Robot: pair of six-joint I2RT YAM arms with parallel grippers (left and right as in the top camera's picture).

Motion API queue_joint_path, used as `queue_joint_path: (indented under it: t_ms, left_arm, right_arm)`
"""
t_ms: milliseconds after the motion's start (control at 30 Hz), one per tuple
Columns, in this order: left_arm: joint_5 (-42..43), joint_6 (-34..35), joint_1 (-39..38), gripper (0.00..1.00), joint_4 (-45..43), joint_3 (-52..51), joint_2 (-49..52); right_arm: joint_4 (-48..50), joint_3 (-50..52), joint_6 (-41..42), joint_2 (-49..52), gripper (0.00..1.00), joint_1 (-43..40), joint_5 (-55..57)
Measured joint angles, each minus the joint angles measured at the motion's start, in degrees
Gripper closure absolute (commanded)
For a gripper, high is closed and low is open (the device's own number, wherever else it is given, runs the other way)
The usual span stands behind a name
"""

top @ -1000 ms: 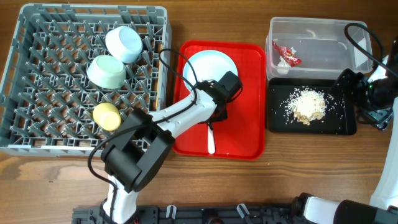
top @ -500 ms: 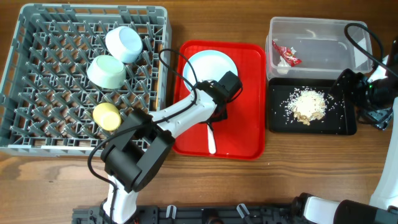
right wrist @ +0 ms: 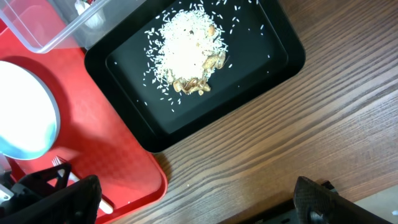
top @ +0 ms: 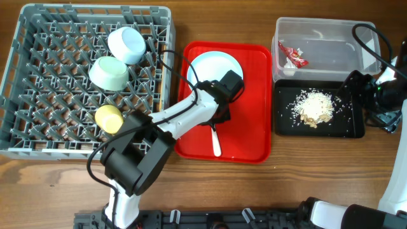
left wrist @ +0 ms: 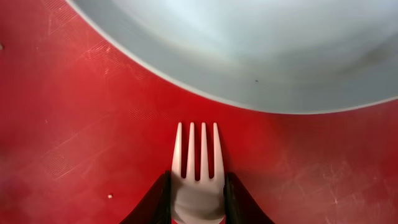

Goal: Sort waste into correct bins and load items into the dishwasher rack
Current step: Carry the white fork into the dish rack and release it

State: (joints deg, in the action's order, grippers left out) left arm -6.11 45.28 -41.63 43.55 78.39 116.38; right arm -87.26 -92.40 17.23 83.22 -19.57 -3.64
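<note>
A white plastic fork lies on the flat red tray, just below the pale blue plate. My left gripper is down on the tray and shut on the fork's head, with a finger on each side and the tines pointing at the plate. The grey rack holds the pale blue bowl, the light green bowl and the yellow-green cup. My right gripper is open and empty over bare wood. The chopsticks are out of view.
The clear tub at the back right holds the red-and-white wrapper. In front of it the black tray holds the rice scraps, also in the right wrist view. My right arm stands at the table's right edge.
My left arm has barely moved at the fork. The fork still lies on the red tray. The right arm has not moved.
</note>
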Motion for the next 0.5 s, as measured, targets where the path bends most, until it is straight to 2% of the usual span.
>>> queue_joint_path:
  t_ms: [167,300,367,500]
  left_arm:
    - [0.11,-3.26,0.76,0.88,2.19,-0.83,-4.15]
    - [0.22,-6.99,2.1,0.88,4.44,-0.85,-11.21]
    - [0.22,-9.01,3.5,0.95,5.14,-0.85,-14.56]
    - [0.2,-14.75,7.34,0.96,5.86,-0.87,-19.74]
  right_arm:
    - [0.0,0.0,0.0,0.0,0.0,0.0,0.0]
    - [-0.02,0.0,0.0,0.0,0.0,0.0,0.0]
    - [0.0,0.0,0.0,0.0,0.0,0.0,0.02]
    - [0.0,0.0,0.0,0.0,0.0,0.0,0.0]
